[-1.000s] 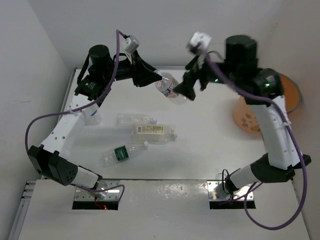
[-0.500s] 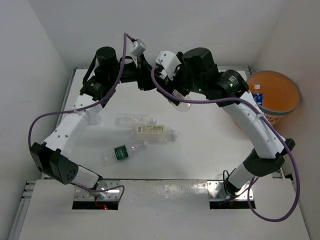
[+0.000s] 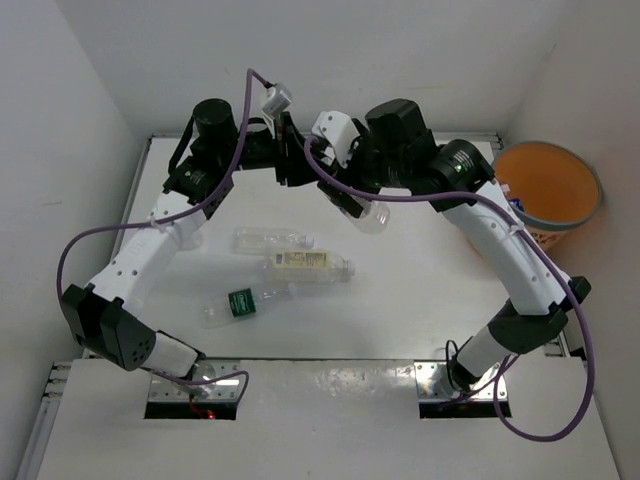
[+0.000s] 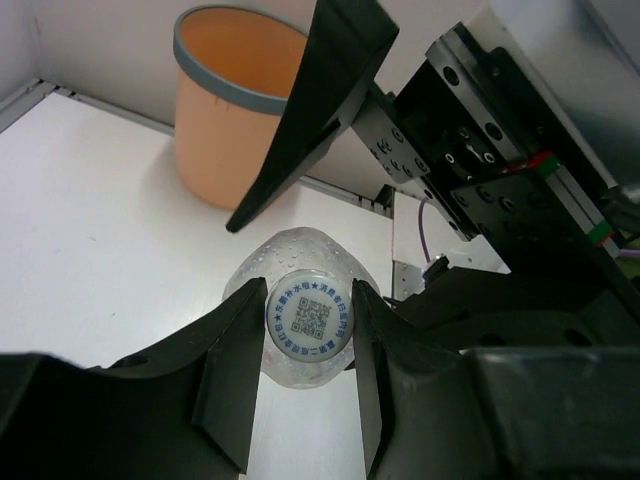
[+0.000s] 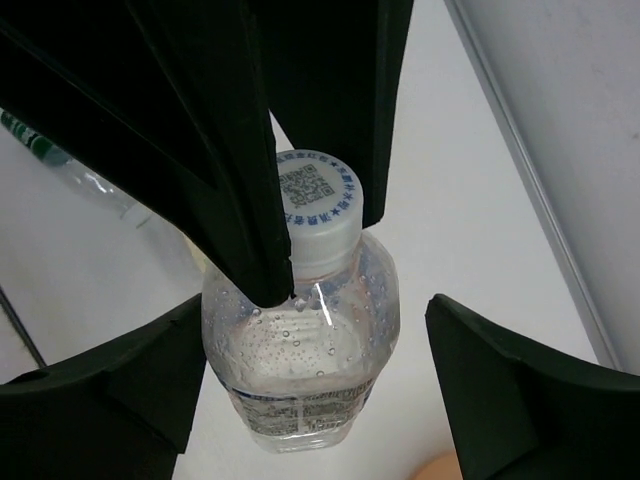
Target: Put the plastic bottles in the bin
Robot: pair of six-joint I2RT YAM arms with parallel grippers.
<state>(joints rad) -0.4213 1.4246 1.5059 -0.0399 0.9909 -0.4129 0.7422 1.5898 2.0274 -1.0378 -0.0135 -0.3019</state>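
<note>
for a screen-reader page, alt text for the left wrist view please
The left gripper pinches the QR-printed cap of a clear plastic bottle, seen cap-first. The open right gripper straddles its body; the orange bin stands behind.

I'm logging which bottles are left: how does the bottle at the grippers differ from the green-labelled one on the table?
The gripped bottle is clamped by its cap in the left gripper, off the table; the green-labelled bottle lies on its side there, untouched. The gripped bottle's label is pale, the green-labelled bottle's dark green. Both are clear plastic.
</note>
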